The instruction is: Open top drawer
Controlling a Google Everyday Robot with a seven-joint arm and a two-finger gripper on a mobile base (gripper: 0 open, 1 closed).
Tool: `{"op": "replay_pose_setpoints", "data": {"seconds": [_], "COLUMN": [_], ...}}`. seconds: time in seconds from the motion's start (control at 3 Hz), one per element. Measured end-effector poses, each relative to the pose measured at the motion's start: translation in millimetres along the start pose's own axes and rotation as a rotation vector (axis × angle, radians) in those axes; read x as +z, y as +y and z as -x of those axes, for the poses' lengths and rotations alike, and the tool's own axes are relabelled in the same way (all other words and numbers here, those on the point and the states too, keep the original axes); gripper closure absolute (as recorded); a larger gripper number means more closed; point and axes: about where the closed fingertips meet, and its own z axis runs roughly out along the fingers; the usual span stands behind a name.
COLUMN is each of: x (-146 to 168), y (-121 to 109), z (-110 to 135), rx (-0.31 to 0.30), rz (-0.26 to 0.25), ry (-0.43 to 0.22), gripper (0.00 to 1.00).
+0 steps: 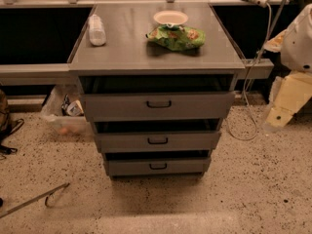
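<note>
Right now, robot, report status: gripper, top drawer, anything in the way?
Gripper raised at right of cabinet, apart from it. Top drawer partly out, handle untouched. White cable hangs between them.

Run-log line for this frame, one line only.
task: open top drawer | wide grey metal top drawer: small black loop handle ungrasped | gripper: off to drawer's right, well above floor, no contact

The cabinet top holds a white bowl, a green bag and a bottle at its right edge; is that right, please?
No: the camera view shows the bottle at the left edge of the cabinet top; the rest holds. The end effector hangs right of the top drawer.
</note>
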Motion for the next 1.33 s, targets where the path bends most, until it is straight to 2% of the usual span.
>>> {"op": "replay_pose_setpoints", "data": {"seconds": [0.33, 0.67, 1.0, 1.33], "x": [49.9, 117.4, 186.7, 189.1], "y": [-14.5, -36.4, -58.4, -57.7], "z": [-4.8, -1.4, 12.9, 14.2], "rx": [-0.013, -0.027, -0.034, -0.029], "rz": [-0.017, -0.035, -0.041, -0.042], "ry": [-0.032, -0.096, -0.213, -0.218], "gripper": [0.0, 0.0, 0.0, 0.0]}}
